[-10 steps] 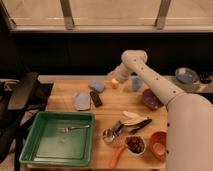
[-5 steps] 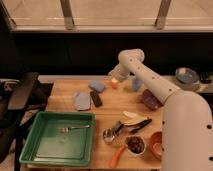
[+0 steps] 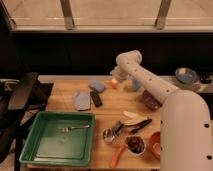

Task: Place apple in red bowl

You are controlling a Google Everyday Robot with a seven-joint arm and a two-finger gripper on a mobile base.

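The apple [image 3: 114, 83] is a small orange-peach ball at the back of the wooden table, left of the small blue cup [image 3: 135, 86]. My gripper [image 3: 116, 76] hangs at the end of the white arm, above the apple and just right of it. I cannot tell whether it touches the apple. The red bowl [image 3: 154, 145] sits at the table's front right corner, and my arm hides most of it.
A purple bowl [image 3: 149, 100] stands right of the cup. A white bowl of dark fruit [image 3: 135, 145], a carrot [image 3: 118, 155], a metal scoop [image 3: 108, 135] and a banana [image 3: 132, 119] lie front centre. A green tray [image 3: 45, 150] holds a fork [image 3: 75, 128]. Blue and black items [image 3: 82, 100] lie at mid-left.
The arm's elbow has shifted slightly left above the apple. The apple and the other things have not moved.
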